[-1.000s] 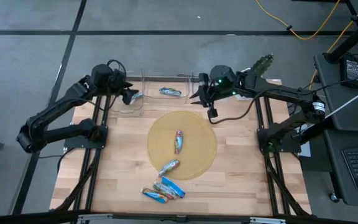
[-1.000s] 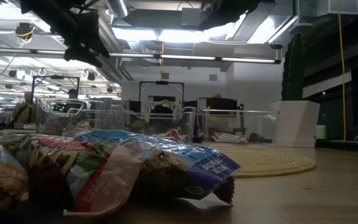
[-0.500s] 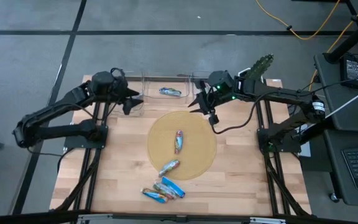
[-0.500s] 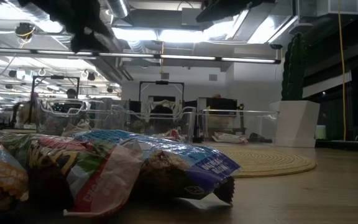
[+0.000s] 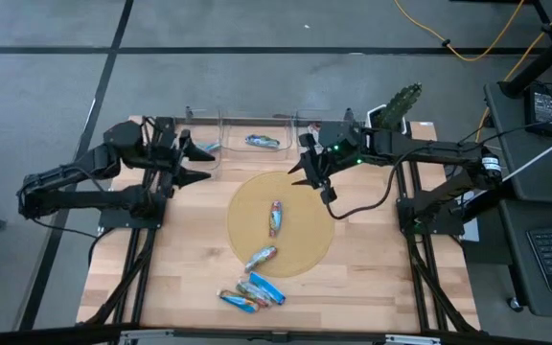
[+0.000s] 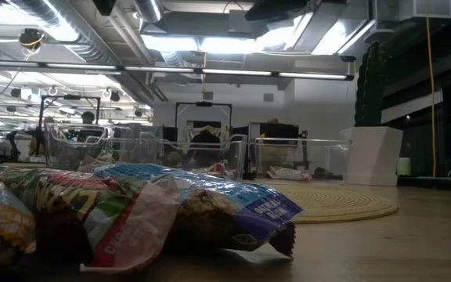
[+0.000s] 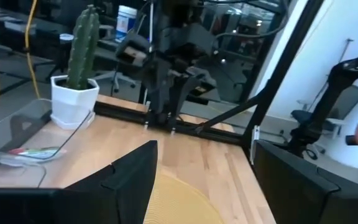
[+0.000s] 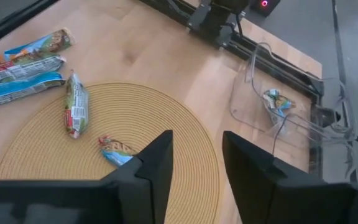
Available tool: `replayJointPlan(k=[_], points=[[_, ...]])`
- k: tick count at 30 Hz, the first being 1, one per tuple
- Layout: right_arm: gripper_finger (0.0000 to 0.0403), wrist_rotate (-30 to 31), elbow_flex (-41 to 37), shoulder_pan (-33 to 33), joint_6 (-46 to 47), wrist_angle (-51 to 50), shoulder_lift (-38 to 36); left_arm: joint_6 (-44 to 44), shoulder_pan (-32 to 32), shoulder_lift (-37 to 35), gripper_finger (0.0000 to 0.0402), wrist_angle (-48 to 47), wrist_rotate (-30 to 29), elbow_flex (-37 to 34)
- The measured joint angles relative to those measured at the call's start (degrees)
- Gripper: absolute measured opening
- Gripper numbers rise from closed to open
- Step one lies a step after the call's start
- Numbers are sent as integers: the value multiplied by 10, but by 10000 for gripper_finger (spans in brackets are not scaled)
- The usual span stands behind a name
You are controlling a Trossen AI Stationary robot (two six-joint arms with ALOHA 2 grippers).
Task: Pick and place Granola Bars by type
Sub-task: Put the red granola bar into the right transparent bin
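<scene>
Two granola bars lie on the round tan mat [image 5: 281, 225]: one multicoloured [image 5: 275, 218] [image 8: 75, 112], one nearer the near edge [image 5: 261, 257]. Several more, blue and multicoloured, lie bunched at the table's near edge [image 5: 252, 292] [image 6: 131, 211]. One bar lies in the left clear bin [image 5: 209, 147] [image 8: 277, 101] and another in the middle bin [image 5: 263, 142]. My left gripper [image 5: 199, 163] [image 7: 204, 149] is open, just near-side of the left bin, pointing right. My right gripper [image 5: 302, 171] [image 8: 196, 137] is open above the mat's far right rim. Neither touches anything.
Three clear bins stand in a row along the far edge [image 5: 257, 134] [image 6: 131, 149]. A small cactus in a white pot [image 5: 398, 103] [image 7: 76, 68] stands at the far right corner. Bare wood lies left and right of the mat.
My left gripper has drawn back from over the left bin, toward the table's near side; in the low view that arm has left the picture. My right gripper has moved from the far edge toward the near side, over the mat's rim. The bars have not moved.
</scene>
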Motion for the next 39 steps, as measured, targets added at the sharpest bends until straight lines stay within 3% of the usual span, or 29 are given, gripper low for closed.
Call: replayJointPlan(k=[9,12,24,39], points=[[236,1,0,4,-5,-7,17,2,-14,0,253,4,-11,0],[258,1,10,11,-46,-34,36,4,-14,0,253,11,-11,0],[264,28,60,18,-207,-123,147,8,-14,1,253,16,-11,0],[264,40,72,18,-300,-113,269,9,-14,1,253,16,-12,0]])
